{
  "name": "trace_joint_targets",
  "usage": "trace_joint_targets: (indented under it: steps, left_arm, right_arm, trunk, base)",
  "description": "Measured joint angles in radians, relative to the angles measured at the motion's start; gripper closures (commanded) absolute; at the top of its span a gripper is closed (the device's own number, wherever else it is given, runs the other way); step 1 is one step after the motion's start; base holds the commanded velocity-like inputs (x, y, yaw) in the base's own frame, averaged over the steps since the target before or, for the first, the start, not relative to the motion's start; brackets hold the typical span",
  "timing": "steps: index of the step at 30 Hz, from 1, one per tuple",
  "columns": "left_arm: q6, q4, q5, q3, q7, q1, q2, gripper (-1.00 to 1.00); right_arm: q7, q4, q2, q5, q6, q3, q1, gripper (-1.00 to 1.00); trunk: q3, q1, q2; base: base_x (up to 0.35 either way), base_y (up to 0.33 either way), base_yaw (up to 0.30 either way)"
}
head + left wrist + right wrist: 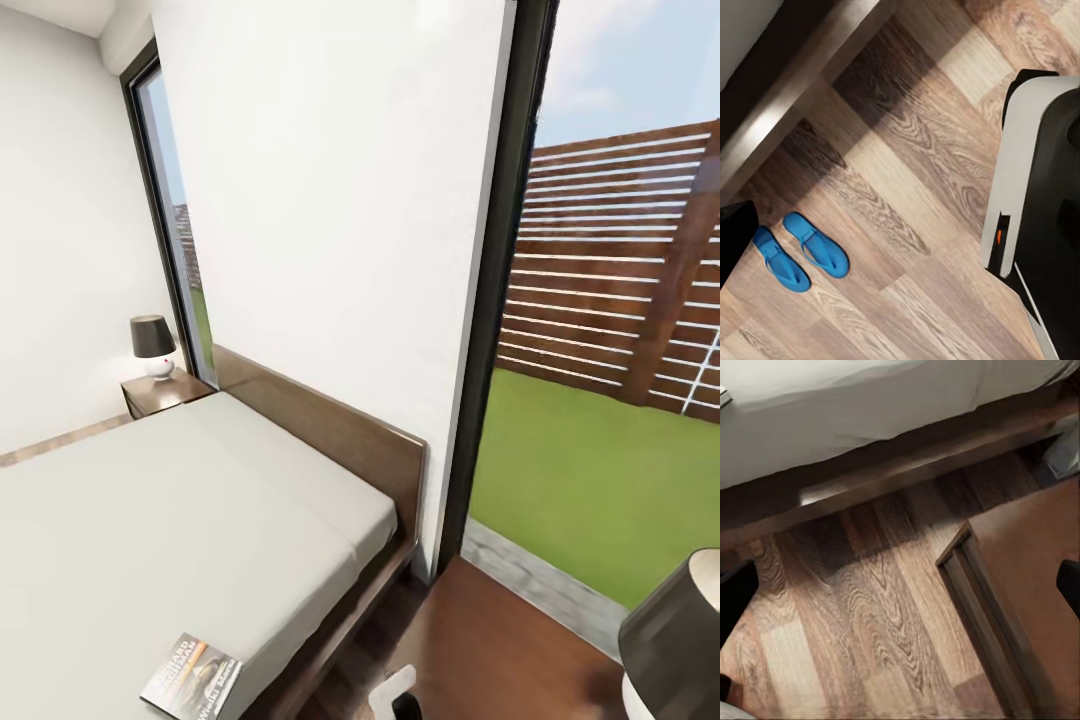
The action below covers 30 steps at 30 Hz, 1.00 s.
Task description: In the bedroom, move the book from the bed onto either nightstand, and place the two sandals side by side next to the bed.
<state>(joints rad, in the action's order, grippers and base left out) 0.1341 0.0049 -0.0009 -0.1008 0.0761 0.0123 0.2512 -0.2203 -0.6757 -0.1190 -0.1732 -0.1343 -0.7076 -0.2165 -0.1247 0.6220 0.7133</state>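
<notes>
My left tool (726,240) shows as a dark shape at the edge of its wrist view, and the right tool (735,600) as dark finger parts at 2 edges of its own; I cannot tell how far either is open, and I see nothing in them. Just beside the left tool, the 2 sandals (801,250) lie side by side on the plank floor (915,172), bright blue, touching or nearly so, near the dark bed frame (791,90) with open floor between them and the robot's base (1035,187). The right wrist view gives me the mattress edge, the frame rail under it, and a narrow strip of floor before the near nightstand (1035,585). From the head I see the book (192,677) flat on the bed (150,530) at its near corner, dark cover with an orange band. The near nightstand's top sits just beside that corner, carrying a lamp (670,640). A 2nd nightstand (165,392) with its own lamp stands past the far side.
</notes>
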Motion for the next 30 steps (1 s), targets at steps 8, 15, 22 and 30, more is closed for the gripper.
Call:
trace_joint_targets:
  steps: [8,15,22,30]
  left_arm:
    - [0.007,-0.001,0.046,0.000,-0.001,0.000,-0.001,-1.00]
    - [0.010,-0.002,0.060,-0.001,-0.002,0.001,-0.004,-1.00]
    - [0.011,-0.002,0.063,-0.001,-0.002,0.001,-0.017,-1.00]
    - [0.013,-0.002,0.064,-0.001,-0.002,0.001,-0.024,-1.00]
  right_arm:
    - [0.000,0.146,-0.001,-0.040,0.002,0.004,0.000,-1.00]
    - [-0.002,0.253,-0.001,-0.050,0.004,0.005,0.001,-1.00]
    - [-0.001,0.301,0.000,-0.074,0.003,0.006,0.001,-1.00]
    - [-0.001,0.357,0.001,-0.085,0.003,0.006,0.001,-1.00]
  trunk:
    - [0.025,-0.031,-0.056]
    - [0.047,-0.058,-0.105]
    - [0.069,-0.085,-0.154]
    - [0.094,-0.115,-0.211]
  base:
    - [0.000,0.000,0.000]
    - [0.000,0.000,0.000]
    - [0.000,0.000,0.000]
    - [0.000,0.000,0.000]
